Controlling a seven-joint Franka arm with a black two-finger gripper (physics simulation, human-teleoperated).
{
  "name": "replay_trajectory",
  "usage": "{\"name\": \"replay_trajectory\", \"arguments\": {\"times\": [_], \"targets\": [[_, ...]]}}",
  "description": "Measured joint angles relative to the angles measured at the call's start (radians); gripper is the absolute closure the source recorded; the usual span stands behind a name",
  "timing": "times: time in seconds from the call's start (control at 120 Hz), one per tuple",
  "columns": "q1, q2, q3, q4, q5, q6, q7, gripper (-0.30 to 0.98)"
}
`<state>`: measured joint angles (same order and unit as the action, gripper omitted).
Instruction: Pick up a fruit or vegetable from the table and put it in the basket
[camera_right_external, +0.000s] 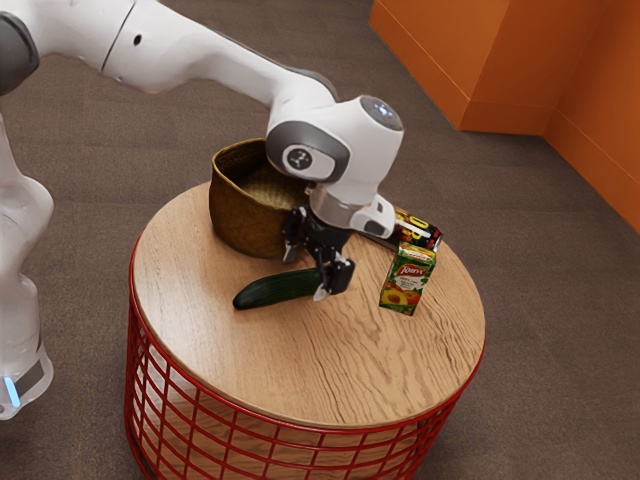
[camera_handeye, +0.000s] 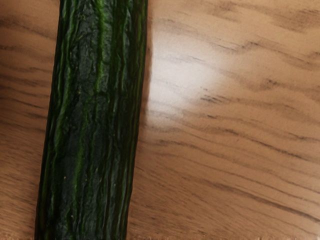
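Cucumber (camera_handeye: 92, 120) close under the end effector (camera_right_external: 305, 276), one end reaching toward the exterior view's left.
Near the middle of the exterior view, its long axis climbs gently from left to right, and the released fingers stand apart, toward its right-hand end, one on the far side, one on the near. Closing would likely pinch across that axis; so far off-centre, the long body may tip when lifted. Dark green skin, ridged and lightly streaked; round worktop (camera_right_external: 250, 365) in pale, wavy-grained wood over red wire mesh. Brown, rough-walled basket (camera_right_external: 240, 218) gapes toward the upper left; a boxy printed carton (camera_right_external: 407, 283) stands right.
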<state>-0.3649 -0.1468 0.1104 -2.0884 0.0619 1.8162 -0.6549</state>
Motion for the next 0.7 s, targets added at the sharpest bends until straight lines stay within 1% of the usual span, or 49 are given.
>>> {"name": "replay_trajectory", "arguments": {"times": [0.142,0.317,0.7], "targets": [[0.001,-0.003,0.003,-0.041,-0.012,-0.001,-0.003,0.00],[0.002,0.000,0.005,-0.053,-0.023,-0.001,-0.005,0.00],[0.002,-0.003,0.005,-0.051,0.036,0.015,0.034,0.00]]}}
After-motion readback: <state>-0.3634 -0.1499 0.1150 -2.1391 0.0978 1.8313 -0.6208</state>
